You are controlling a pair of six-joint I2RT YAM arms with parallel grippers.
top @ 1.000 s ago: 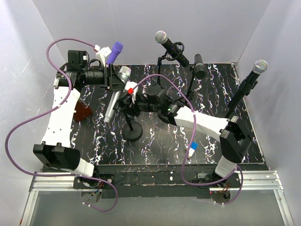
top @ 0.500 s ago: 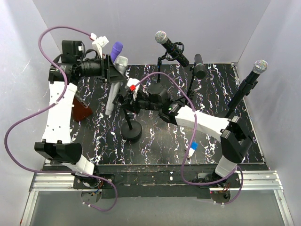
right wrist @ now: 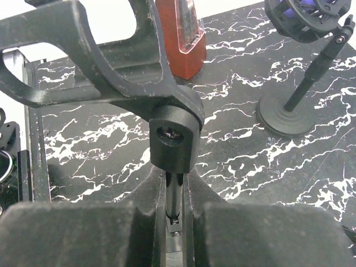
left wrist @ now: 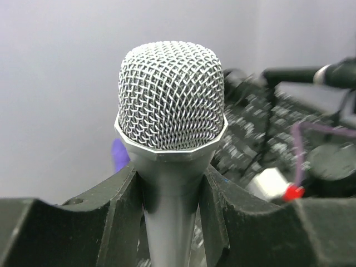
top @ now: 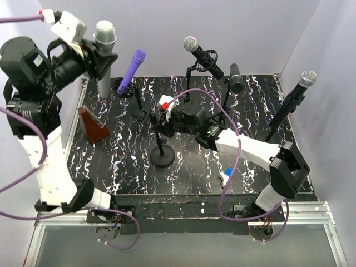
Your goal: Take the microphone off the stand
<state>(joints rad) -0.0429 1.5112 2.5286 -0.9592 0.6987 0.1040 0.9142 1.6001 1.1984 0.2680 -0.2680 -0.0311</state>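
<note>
**Top external: microphone lifted clear, stand pinned**

Top external view shows the silver microphone (top: pixel 104 41) high over the bench's (top: pixel 189 172) far left corner. It stands roughly upright, well apart from its stand (top: pixel 162 157). The left gripper (left wrist: pixel 169 211) is closed narrowly on the handle just under the mesh head. The right gripper (right wrist: pixel 173 217) is pinched almost fully together on the thin stem (right wrist: pixel 173 194) below the empty clip (right wrist: pixel 119 55), holding the stand down.

The pull-out itself looks finished, so what is in hand is carrying the microphone away. The next move would likely be to lower it onto a bare patch of bench, clear of the purple microphone (top: pixel 131 71) and the red-brown wedge (top: pixel 89 125). Then the stem can be let go without tipping the stand.

A second ago the microphone leaned low over the bench, right beside the clip, with the left arm stretched flat. Since then the arm has swung up and leftward, the microphone has turned upright, and the right gripper has closed on the stem.
</note>
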